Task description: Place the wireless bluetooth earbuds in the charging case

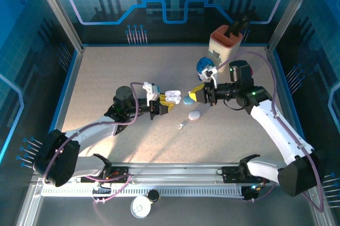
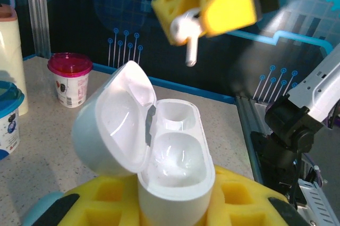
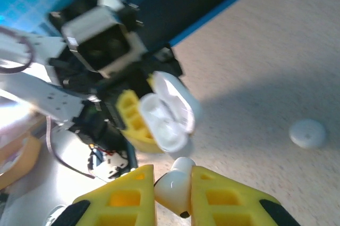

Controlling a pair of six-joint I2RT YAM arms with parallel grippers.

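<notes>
My left gripper (image 1: 162, 106) is shut on the base of a white charging case (image 1: 172, 96), holding it well above the table with its lid open. In the left wrist view the case (image 2: 175, 157) shows two empty wells, and the lid (image 2: 114, 125) leans back to the left. My right gripper (image 1: 197, 95) hovers close to the right of the case, shut on a white earbud (image 3: 175, 183). That earbud (image 2: 187, 34) hangs stem-down above the case's far end. Another small white earbud (image 1: 182, 125) lies on the table in front.
A pale blue pebble case (image 1: 188, 101) and a white one (image 1: 195, 115) lie just right of the held case. A blue cup (image 1: 204, 66) and an orange-topped container (image 1: 226, 42) stand at the back right. A pink-lidded cup (image 2: 69, 77) stands beyond the case.
</notes>
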